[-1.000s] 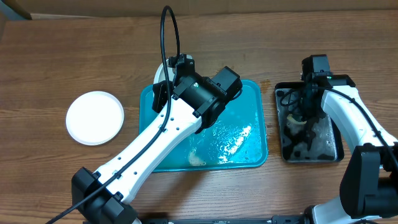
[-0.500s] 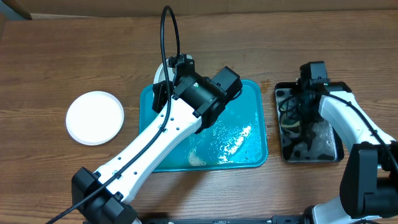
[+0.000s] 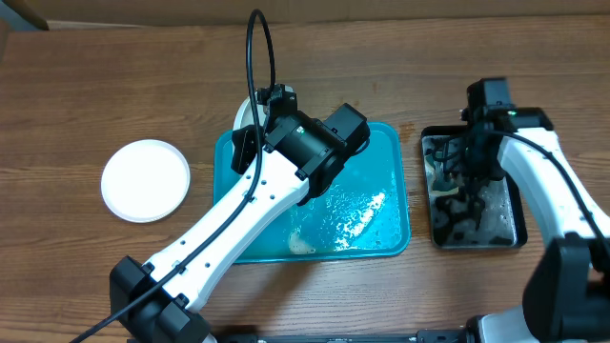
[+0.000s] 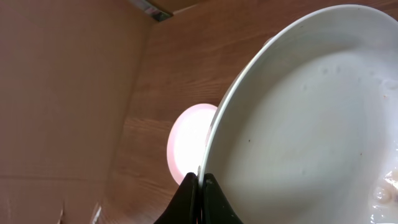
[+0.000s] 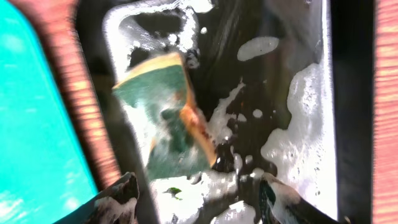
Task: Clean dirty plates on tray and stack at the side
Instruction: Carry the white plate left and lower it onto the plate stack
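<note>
The left arm (image 3: 243,214) lies slantwise across the tray (image 3: 386,167) and hides most of its left half from overhead, while a black cable (image 3: 255,57) loops above the wrist; behind that wrist only a thin white arc of the gripped plate (image 3: 243,114) shows, at the tray's far left corner, so I cannot tell whether it touches the tray. The left fingers (image 4: 202,196) are pinched tight on that plate's rim, and the plate stands tilted, filling the right of the wrist view; past its edge the second plate (image 3: 145,181) lies flat on the counter (image 3: 86,86), well apart from the tray on the left, and a plain brown board (image 4: 62,93) fills the left of that view. On the right, near the tray with a strip of bare wood between, sits a smaller black tray (image 3: 517,233); the right fingers (image 5: 117,200) hang over it, spread wide with nothing between them. In the black tray lie a sponge (image 5: 163,118) — green on one face, yellow-orange on the other, blurred — and patches of white foam (image 5: 292,140) on its wet floor; the turquoise tray holds a sheen of wet streaks and a pale blob (image 3: 301,244) by its near edge. The counter is brown wood grain; both plates are round, shallow and smooth; the tray is glossy, with rounded corners and a raised rim.
</note>
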You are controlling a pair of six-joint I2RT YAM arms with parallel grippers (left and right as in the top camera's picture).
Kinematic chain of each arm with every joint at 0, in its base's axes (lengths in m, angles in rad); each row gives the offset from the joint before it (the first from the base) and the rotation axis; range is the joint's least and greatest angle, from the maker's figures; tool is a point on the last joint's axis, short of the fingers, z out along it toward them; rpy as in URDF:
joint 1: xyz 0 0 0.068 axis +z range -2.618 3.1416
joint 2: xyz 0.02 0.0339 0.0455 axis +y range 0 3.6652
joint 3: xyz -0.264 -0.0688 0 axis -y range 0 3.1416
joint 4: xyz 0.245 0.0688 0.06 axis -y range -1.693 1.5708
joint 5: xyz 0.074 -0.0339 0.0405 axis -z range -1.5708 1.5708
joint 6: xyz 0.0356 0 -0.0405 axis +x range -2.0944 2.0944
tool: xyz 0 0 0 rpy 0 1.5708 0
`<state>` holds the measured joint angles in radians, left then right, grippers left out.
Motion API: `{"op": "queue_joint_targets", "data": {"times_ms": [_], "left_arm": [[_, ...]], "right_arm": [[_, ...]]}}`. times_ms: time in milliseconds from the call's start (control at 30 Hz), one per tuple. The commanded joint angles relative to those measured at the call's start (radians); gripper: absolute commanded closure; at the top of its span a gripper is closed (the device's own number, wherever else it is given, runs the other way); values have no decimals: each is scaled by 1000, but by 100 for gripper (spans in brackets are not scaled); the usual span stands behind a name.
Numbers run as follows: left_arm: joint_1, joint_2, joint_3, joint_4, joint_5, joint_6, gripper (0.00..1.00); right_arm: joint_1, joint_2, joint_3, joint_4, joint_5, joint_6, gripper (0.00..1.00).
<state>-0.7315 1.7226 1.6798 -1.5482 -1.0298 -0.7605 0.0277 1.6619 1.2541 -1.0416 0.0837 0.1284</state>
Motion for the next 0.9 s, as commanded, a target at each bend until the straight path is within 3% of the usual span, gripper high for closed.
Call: {"op": "queue_joint_targets", "data": {"times_ms": [0,300,567,667,867], "left_arm": [[18,7,15,-11,-35,-41,96],[146,4,15,-142,28,-211,96],[391,-46,15,-122,247,-230,96],[515,-56,15,-81,361,-149,96],[768,-57,15,80,721,166,96]], "right_arm": [[-2,-86,33,-38,-43,8,36],[-2,-242,26,-103,-64,50,33],[-2,-272,16,-169,-63,47,32],[-2,-272,16,-166,-64,47,32],[-2,-272,16,-164,-64,47,32]]}}
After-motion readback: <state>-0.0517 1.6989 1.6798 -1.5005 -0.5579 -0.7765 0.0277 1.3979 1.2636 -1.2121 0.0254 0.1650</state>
